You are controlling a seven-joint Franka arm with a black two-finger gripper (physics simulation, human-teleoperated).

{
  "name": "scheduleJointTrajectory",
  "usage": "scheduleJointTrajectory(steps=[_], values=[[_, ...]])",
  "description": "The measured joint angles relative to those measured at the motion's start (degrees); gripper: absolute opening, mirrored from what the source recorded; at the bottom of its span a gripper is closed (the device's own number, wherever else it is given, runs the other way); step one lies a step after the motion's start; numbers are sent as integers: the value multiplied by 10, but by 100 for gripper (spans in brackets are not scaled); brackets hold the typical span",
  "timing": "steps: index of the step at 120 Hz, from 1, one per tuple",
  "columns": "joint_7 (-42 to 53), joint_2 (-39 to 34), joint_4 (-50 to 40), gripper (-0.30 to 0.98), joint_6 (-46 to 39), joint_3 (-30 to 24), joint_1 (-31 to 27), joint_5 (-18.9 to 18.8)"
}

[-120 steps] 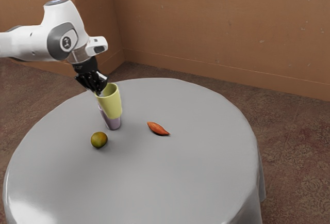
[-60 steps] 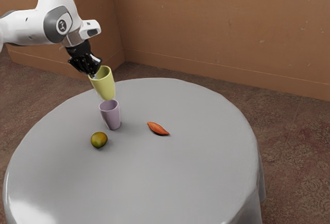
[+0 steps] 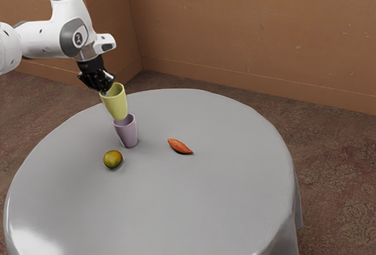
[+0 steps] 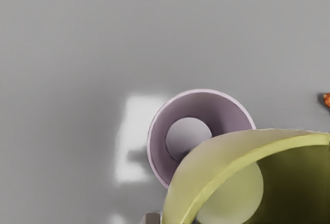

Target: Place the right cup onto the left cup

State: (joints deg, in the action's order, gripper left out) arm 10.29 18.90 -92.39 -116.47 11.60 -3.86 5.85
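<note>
- The black fingers (image 3: 103, 83) of a white robot arm (image 3: 44, 40) are clamped on the upper edge of a yellow-green cup (image 3: 116, 103), holding it up in the air.
- This cup hangs directly beneath the fingers, mouth upward, its base lowest.
- A light purple cup (image 3: 128, 133) stands upright on the desk (image 3: 205, 202), below the fingers and slightly toward the exterior view's right of them.
- In the wrist view, the held cup covers part of the purple cup's round opening; the two are off-centre from each other. Whether they touch is hard to tell.
- A round green-and-orange fruit (image 3: 113, 159) lies lower than the fingers, near the purple cup and closer to the exterior camera.
- An orange-red, pointed pod shape (image 3: 179, 146) rests farther from the fingers, toward the exterior view's right.
- The desk is round, draped in a smooth grey cloth, and spreads out below the fingers.
- Behind the fingers rise plain brown walls (image 3: 247, 32), above a patterned brown floor (image 3: 335, 167).
</note>
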Motion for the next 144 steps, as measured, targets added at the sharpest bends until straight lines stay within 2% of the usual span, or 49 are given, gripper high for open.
scheduleJointTrajectory(steps=[99, 108, 128, 144], values=[[7, 76, 45, -9, -15, 2, 0, 5], [8, 80, 45, -2, -17, 2, 0, 7], [11, 83, 44, 33, -20, 2, 0, 13], [12, 78, 44, 49, -21, 2, 0, 16]])
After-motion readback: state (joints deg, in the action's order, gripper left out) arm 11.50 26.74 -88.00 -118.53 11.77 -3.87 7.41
